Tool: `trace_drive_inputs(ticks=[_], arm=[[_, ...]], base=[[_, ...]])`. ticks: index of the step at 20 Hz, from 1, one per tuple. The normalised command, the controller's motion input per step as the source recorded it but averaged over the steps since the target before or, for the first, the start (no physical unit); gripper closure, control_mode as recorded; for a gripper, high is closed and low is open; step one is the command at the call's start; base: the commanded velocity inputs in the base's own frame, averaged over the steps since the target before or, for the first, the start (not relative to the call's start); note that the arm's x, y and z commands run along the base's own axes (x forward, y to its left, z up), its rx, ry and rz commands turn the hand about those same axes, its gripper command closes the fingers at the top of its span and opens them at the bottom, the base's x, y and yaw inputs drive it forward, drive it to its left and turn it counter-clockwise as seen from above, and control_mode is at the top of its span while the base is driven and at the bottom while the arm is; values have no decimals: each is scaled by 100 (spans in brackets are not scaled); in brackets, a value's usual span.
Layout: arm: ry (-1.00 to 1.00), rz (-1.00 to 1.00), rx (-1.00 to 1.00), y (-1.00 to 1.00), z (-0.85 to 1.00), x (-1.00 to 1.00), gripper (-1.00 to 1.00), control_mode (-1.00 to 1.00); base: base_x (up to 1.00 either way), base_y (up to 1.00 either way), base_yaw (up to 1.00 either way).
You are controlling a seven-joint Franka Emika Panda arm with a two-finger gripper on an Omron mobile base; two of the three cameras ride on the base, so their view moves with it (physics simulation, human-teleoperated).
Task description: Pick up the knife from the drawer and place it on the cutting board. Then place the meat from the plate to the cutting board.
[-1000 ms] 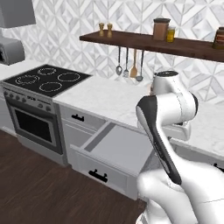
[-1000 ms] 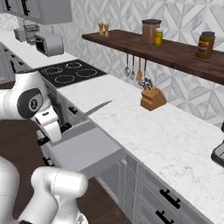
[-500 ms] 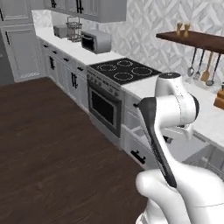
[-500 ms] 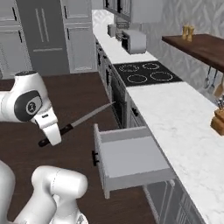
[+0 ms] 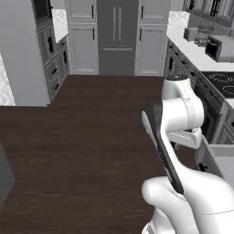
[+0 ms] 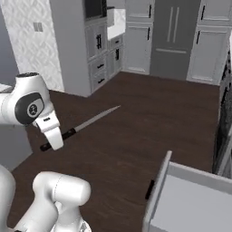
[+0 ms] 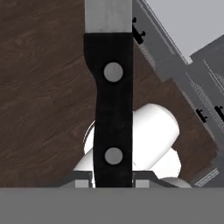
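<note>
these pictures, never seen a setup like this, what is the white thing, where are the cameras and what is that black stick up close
The white thing is a robot arm on a driving base, in a rendered kitchen. Two cameras ride on the base behind the arm, one to its left, one to its right. The third sits on the hand, looking along its jaws. The black stick is the handle of a knife, held in those jaws; the right base view shows the knife whole, above the dark wooden floor. An open grey drawer is at the lower right there.

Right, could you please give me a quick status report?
Gripper shut on knife, blade pointing out over dark floor. Drawer open, lower right. Cutting board not sighted.
</note>
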Motion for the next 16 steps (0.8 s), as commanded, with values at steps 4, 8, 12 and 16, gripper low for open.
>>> trace_drive_inputs(ticks=[4,8,12,16], arm=[[0,0,0,0,0,0,100,100],[0,0,0,0,0,0,100,100],[0,0,0,0,0,0,100,100],[0,0,0,0,0,0,100,100]], base=[[36,0,94],[39,0,93],[52,0,90],[85,-2,79]])
